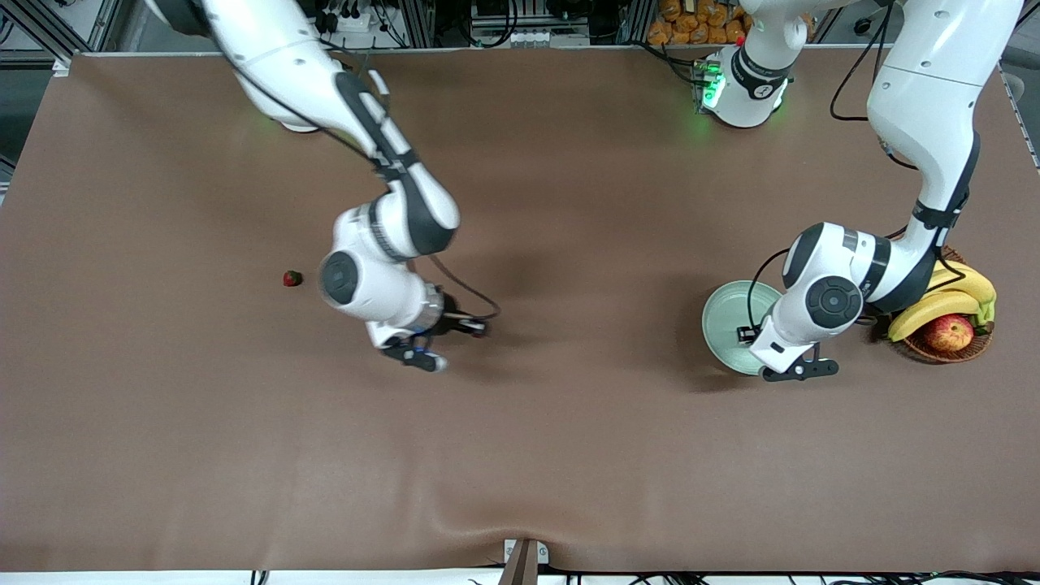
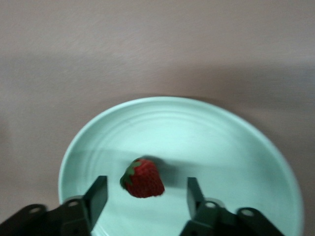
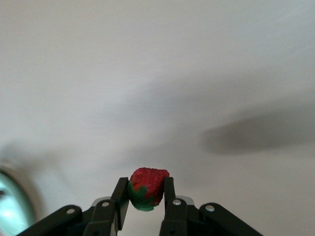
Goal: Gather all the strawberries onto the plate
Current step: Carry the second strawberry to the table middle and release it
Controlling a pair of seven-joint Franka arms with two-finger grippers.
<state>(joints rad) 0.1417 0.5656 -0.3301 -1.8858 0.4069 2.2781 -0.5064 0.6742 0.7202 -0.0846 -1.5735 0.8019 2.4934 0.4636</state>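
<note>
The pale mint-green plate (image 1: 725, 321) lies toward the left arm's end of the table. My left gripper (image 1: 746, 333) hangs over it, open. In the left wrist view one strawberry (image 2: 142, 178) lies on the plate (image 2: 221, 142) between the spread fingers of the left gripper (image 2: 146, 188), untouched. My right gripper (image 1: 471, 327) is above the middle of the table, shut on a second strawberry (image 3: 147, 189) held between its fingertips (image 3: 147, 196). A third, darker strawberry (image 1: 292, 279) lies on the table toward the right arm's end.
A brown wicker basket (image 1: 971, 351) with bananas (image 1: 934, 307) and a red apple (image 1: 948, 332) stands beside the plate, at the left arm's end. The plate's edge (image 3: 9, 206) shows in the right wrist view. The brown cloth has a fold at the near edge.
</note>
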